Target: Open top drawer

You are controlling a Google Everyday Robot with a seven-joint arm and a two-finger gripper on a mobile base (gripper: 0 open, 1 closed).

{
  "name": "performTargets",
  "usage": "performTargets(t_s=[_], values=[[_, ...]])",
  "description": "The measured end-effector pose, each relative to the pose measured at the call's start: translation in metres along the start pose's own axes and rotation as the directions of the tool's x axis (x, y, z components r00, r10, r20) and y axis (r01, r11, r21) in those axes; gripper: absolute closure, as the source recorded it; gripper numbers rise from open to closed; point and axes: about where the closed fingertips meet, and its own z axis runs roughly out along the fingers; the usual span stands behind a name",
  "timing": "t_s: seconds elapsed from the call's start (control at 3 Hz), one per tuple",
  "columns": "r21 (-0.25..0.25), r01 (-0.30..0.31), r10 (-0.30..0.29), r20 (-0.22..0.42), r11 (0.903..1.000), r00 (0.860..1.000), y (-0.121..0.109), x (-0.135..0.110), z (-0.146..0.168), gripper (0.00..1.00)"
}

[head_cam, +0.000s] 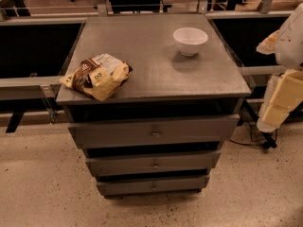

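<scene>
Grey cabinet stands on speckled floor, three drawer fronts stacked down its face. Top drawer sits directly under cabinet's top slab, widest of three. Small metal knob at centre of front, dark gap above. Snack bag lies on cabinet top, front left corner. White bowl on cabinet top, rear right. Gripper hangs off cabinet's right side, well apart from top drawer. Wide or narrow: wide.

White bowl; crumpled yellow snack bag
</scene>
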Motion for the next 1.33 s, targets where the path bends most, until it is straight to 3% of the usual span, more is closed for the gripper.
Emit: performTargets(t_s=[0.33, 0.67, 1.0, 1.33], values=[[0.000, 0.000, 0.000, 0.000, 1.0000, 1.000, 0.000, 0.000, 0.000, 0.00], [-0.004, -0.026, 0.026, 0.034, 0.9997, 0.999, 0.001, 0.010, 0.022, 0.00], [-0.034, -0.058, 0.061, 0.093, 0.9978, 0.994, 0.017, 0.031, 0.077, 0.00], [-0.114, -0.092, 0.107, 0.142, 0.9892, 0.984, 0.048, 0.052, 0.142, 0.00]])
